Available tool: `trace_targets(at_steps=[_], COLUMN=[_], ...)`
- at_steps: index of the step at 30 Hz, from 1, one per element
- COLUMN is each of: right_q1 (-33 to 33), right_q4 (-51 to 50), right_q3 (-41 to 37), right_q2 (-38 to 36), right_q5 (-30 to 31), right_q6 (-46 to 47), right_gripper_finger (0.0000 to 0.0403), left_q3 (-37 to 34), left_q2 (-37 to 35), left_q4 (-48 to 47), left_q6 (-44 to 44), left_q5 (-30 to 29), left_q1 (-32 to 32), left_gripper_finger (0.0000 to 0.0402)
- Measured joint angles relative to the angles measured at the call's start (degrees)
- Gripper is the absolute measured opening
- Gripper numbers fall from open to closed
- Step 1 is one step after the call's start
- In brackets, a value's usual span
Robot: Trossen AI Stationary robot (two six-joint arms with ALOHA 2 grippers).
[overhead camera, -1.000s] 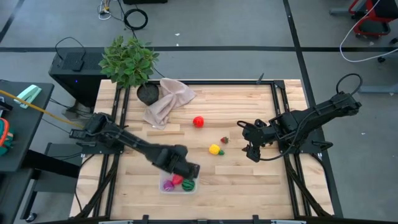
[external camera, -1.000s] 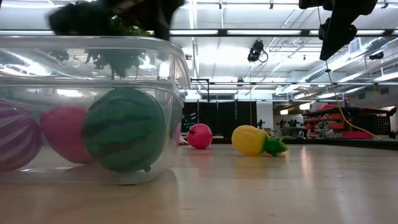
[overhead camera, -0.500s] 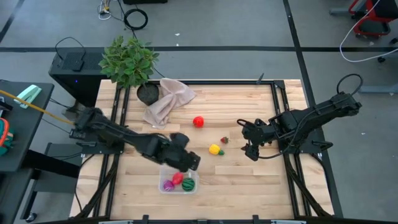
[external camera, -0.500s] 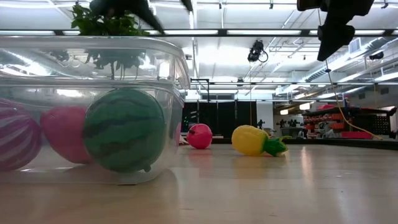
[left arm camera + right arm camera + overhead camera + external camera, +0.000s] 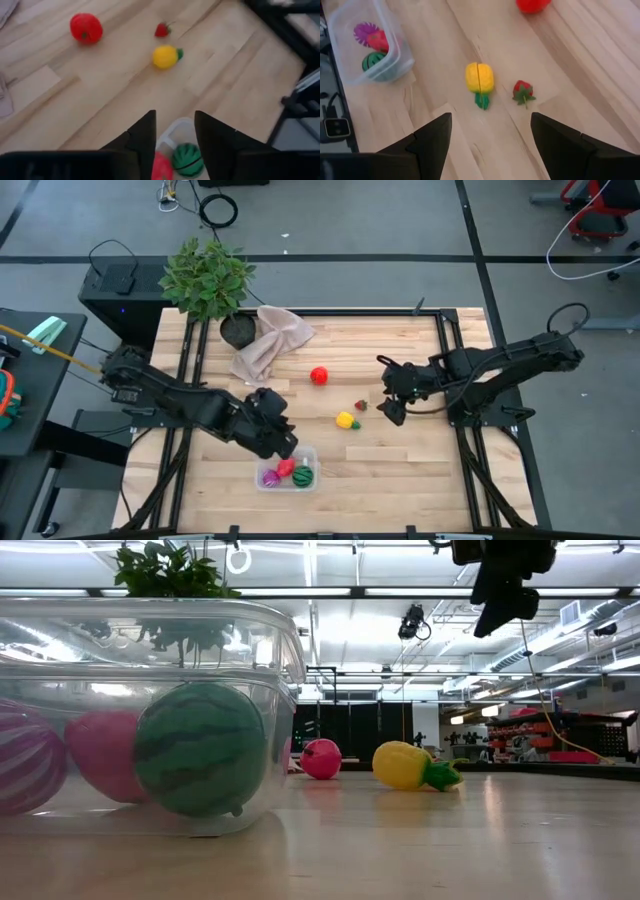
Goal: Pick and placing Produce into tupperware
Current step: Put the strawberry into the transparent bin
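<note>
The clear tub (image 5: 288,473) stands near the table's front edge and holds a purple fruit (image 5: 269,477), a red one (image 5: 285,469) and the green striped ball (image 5: 304,476). A yellow fruit (image 5: 345,420), a small strawberry (image 5: 361,406) and a red fruit (image 5: 319,376) lie on the bare wood. My left gripper (image 5: 283,443) is open and empty, above the tub's far left side; the tub's rim (image 5: 172,131) shows between its fingers. My right gripper (image 5: 388,413) is open and empty, above the table just right of the strawberry; the yellow fruit (image 5: 479,78) lies ahead of it.
A beige cloth (image 5: 268,345) and a leafy potted plant (image 5: 208,280) sit at the table's far left. Dark frame rails (image 5: 449,370) run along the table's left and right sides. Bare wood lies between the tub and the loose fruits.
My left gripper has risen from over the tub and drawn back toward the table's left and far side. My right gripper has moved toward the table's left, nearer the strawberry and the yellow fruit. The fruits and the tub have stayed in place.
</note>
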Motion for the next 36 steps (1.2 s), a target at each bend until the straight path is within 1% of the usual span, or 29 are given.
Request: trace_targets(at_steps=[1,3,6,7,9,11,12,13,16,20,23,24,25,27,30,34,36], right_q1=[-0.33,-1.04,-2.19,-2.57,-3.39,-4.11,-4.5,-4.81,-5.81,-6.65,-6.78,-6.78,-6.78,-6.78,-6.76,-6.76,-6.76], right_q4=[-0.04,-0.04,0.19,0.43,0.45,0.57,0.57,0.64,0.95,1.25,1.39,1.4,1.39,1.39,1.39,1.35,1.33], right_q3=[0.0,0.0,0.0,0.0,0.0,0.0,0.0,0.0,0.0,0.0,0.0,0.0,0.0,0.0,0.0,0.0,0.0], right_q2=[0.01,0.01,0.0,0.0,0.02,0.02,0.02,0.02,0.02,0.01,0.02,0.01,0.02,0.02,0.02,0.0,0.02], right_q5=[-0.09,-0.09,-0.11,-0.09,-0.1,-0.1,-0.12,-0.11,-0.12,-0.28,-0.33,-0.34,-0.6,-1.52,-3.1,-4.71,-5.41], right_q6=[0.01,0.33,0.37,0.37,0.1,-0.13,-0.4,-0.71,-1.45,-1.52,-1.52,-1.53,-1.53,-1.54,-1.75,-1.55,-1.55], right_gripper_finger=[0.0277,0.0277,0.0277,0.0277,0.0277,0.0277,0.0277,0.0277,0.0277,0.0277,0.0277,0.0277,0.0277,0.0277,0.0277,0.0277,0.0277], left_q3=[0.0,0.02,0.03,0.04,0.08,0.13,0.14,0.15,0.15,0.2,0.13,0.13,0.13,0.13,0.15,0.13,0.13], left_q2=[-1.22,-4.39,-10.22,-12.17,-15.84,-18.29,-19.07,-19.33,-19.04,-16.18,-12.96,-11.81,-10.71,-8.35,-4.8,-2.15,-0.85], left_q4=[0.53,0.66,4.57,6.62,13.37,23.54,29.35,35.42,52.83,74.51,90.2,95.83,101.27,111.28,122.28,126.37,126.66], left_q6=[-0.03,-0.23,2.64,5.06,13.01,24.88,31.54,38.41,56.44,73.43,86.39,89.47,91.51,92.52,90.49,81.01,77.59], left_q5=[-1.12,-5.3,-14.11,-16.87,-20.76,-21.29,-19.83,-17.03,-5.49,9.36,20.82,24.23,27.18,31.09,35.47,41.56,42.87], left_q1=[-0.07,-0.54,-1.83,-2.26,-3.29,-4.4,-4.81,-4.92,-3.86,-0.55,1.69,2.75,3.91,6.34,10.91,17.08,19.65], left_gripper_finger=[0.013,0.0113,0.0086,0.0076,0.0056,0.0033,0.0021,0.0011,0.001,0.0019,0.0007,0.0006,0.0007,0.001,0.0007,0.0007,0.0007])
